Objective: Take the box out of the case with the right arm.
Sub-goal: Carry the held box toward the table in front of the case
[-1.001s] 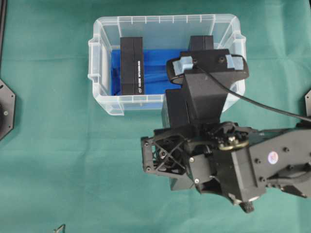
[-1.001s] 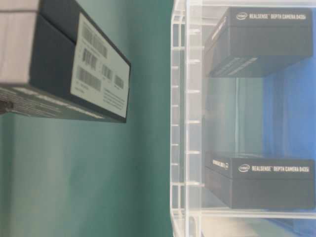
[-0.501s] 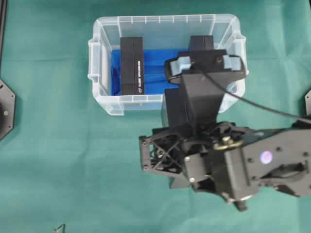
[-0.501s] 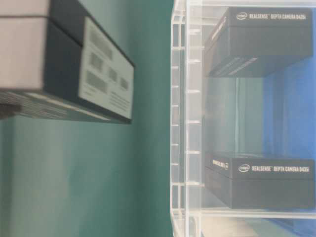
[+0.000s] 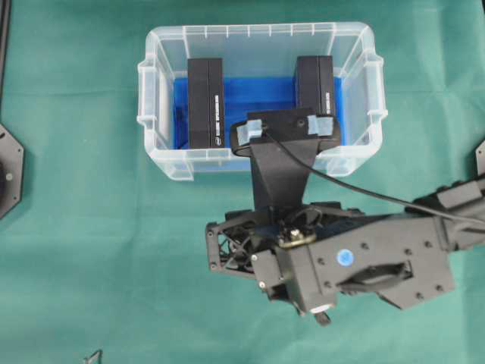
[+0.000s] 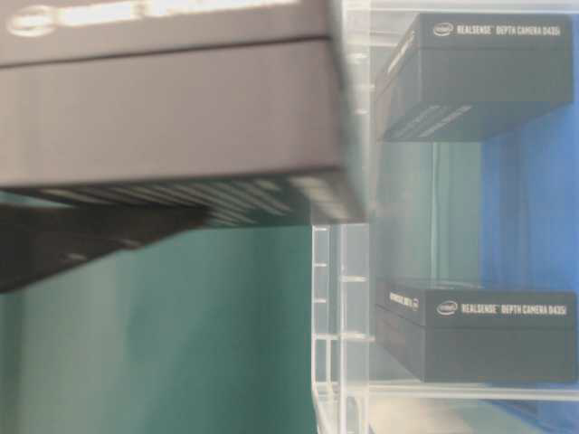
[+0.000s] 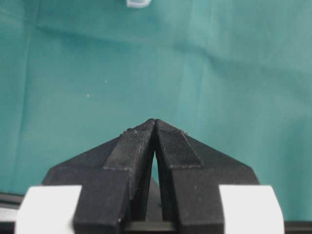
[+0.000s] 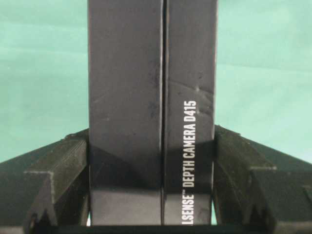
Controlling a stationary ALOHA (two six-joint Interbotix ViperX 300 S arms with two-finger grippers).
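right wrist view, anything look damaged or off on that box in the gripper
The box clamped between the right gripper's fingers has a small dent or crease beside the printed lettering, plus light scuffs. It sits straight in the grip, over bare green cloth; nothing else stands out.

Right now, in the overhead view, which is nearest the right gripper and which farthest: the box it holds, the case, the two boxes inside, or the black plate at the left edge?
1. Held box, in the right gripper.
2. Case, near wall just above.
3. Right box inside, then left box.
4. Black plate, far left edge.
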